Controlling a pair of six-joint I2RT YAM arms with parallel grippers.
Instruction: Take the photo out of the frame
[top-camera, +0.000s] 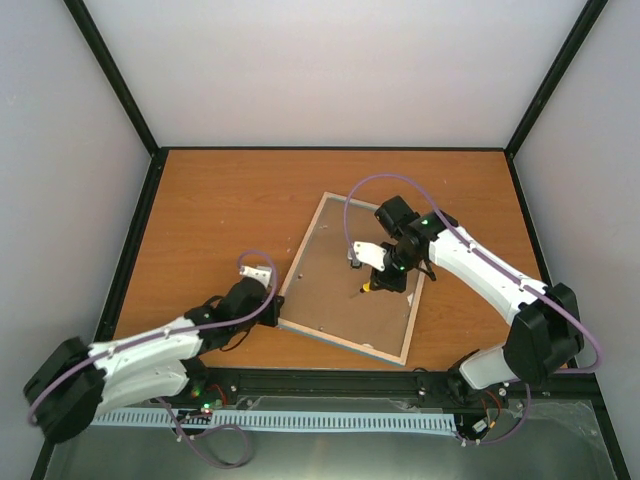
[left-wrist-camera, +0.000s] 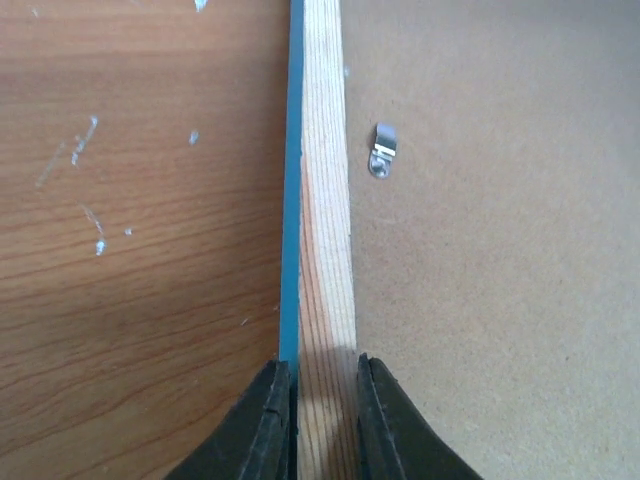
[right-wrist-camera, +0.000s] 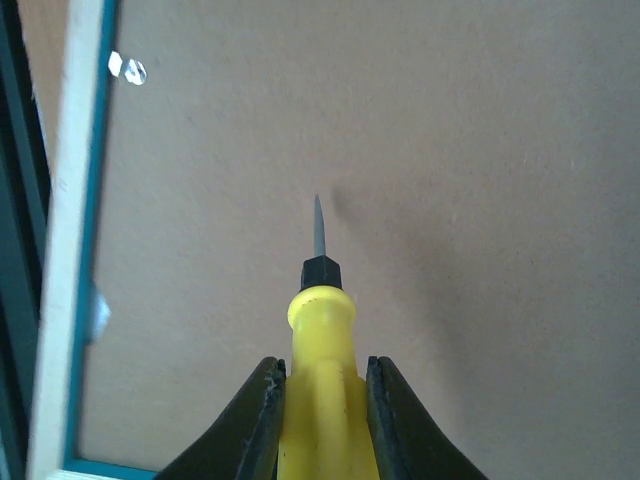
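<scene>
Two grippers are sharing work: left gripper (left-wrist-camera: 325, 378) is pinching the frame (left-wrist-camera: 325, 200) edge, steadying it face-down; right gripper (right-wrist-camera: 325, 378) is clamping a screwdriver (right-wrist-camera: 320, 310) over the backing board (right-wrist-camera: 450, 200), likely for prying clips (left-wrist-camera: 381, 150). Presumably the photo is lying hidden underneath.

The frame (top-camera: 340, 341) lies back up and askew on the table (top-camera: 220, 210), at the centre of the top view, with the backing board (top-camera: 335, 290) set inside its rails. At the frame's left rail, lower left of centre, the left gripper (top-camera: 272, 290) has one finger on each side of the rail. A clip (left-wrist-camera: 381, 150) lies on the board just right of that rail. Over the board's right half, the right gripper (top-camera: 383, 275) has the screwdriver (top-camera: 368, 289) between its fingers, tip pointing down at the board.
</scene>
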